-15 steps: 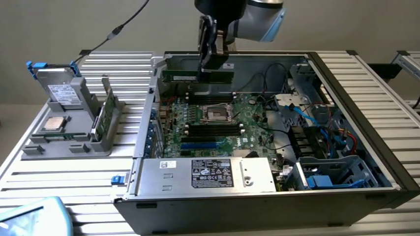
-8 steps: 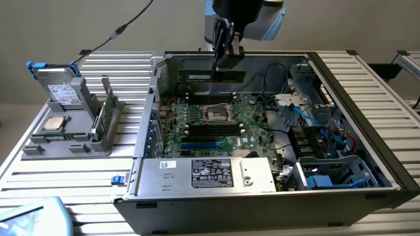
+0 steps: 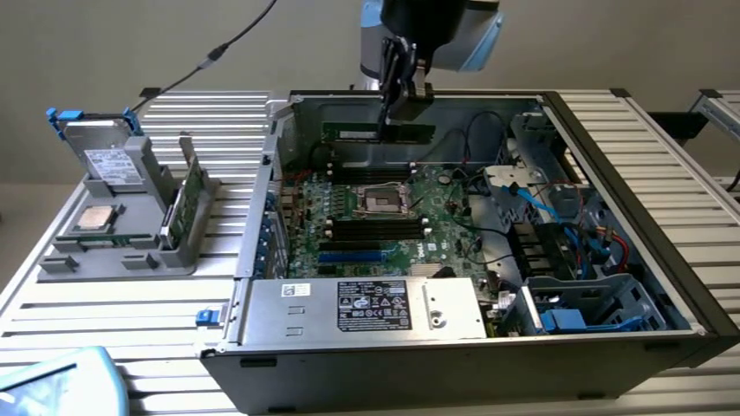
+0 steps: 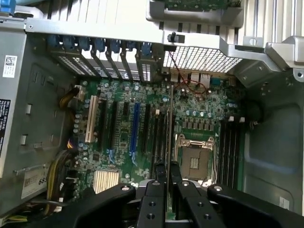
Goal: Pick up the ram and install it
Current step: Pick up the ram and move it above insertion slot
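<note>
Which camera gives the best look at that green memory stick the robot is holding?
The exterior view. There the ram shows its long green face, clamped in the gripper above the motherboard. The wrist view sees it edge-on, a thin strip between the fingers.

Open tower computer case (image 3: 642,204) lying on its side on a slatted aluminium bench (image 3: 127,303). Inside, green motherboard (image 3: 382,230) with a bare CPU socket (image 3: 383,201) near its middle. Silver power supply (image 3: 364,308) with a black-and-white label along the near edge. Blue cables (image 3: 555,204) and a grey drive cage (image 3: 590,303) toward the exterior view's right. Toward the exterior view's left, grey rack (image 3: 116,247) on the bench, holding upright green boards (image 3: 189,195), a propped hard drive (image 3: 107,156) and a processor (image 3: 95,218) lying flat. In the wrist view, blue expansion slot (image 4: 135,128), white slot (image 4: 90,118), gold heatsink (image 4: 105,179), mesh vent (image 4: 199,59).
</note>
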### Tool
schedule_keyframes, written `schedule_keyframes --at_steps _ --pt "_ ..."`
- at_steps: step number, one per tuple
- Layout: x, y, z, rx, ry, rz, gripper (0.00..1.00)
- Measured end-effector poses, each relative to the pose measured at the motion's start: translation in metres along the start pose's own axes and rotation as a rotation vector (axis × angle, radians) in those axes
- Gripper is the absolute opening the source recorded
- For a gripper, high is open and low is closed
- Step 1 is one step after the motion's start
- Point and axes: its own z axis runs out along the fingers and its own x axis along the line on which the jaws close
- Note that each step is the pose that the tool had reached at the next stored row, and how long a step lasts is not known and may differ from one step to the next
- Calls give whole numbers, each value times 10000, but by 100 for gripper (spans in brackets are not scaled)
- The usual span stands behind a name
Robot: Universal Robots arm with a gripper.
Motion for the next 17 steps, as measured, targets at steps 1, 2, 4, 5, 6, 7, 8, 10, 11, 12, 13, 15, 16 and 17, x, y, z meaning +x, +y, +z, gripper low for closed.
schedule_keyframes --at_steps 1,2,4,5,6,7,8,10,11,12,13,15,16,17 --pt "-1 -11 15 -1 13 2 14" --pt "-2 -19 29 -2 22 4 14" --pt "-5 -34 58 -2 38 7 14" --pt "-7 -42 74 -2 45 9 14" --pt "-12 -53 89 -2 49 9 14" --pt "-20 -67 104 -2 52 10 14" --pt "-34 -80 119 -2 51 10 14" --pt "-67 -99 146 -2 54 11 14" --pt "-85 -107 158 1 56 11 14" --pt "-100 -112 166 7 60 12 14" --pt "-113 -116 174 20 64 14 14" --pt "-130 -119 186 72 70 25 14" --pt "-133 -120 192 110 74 36 14" --pt "-135 -122 197 146 78 46 14"
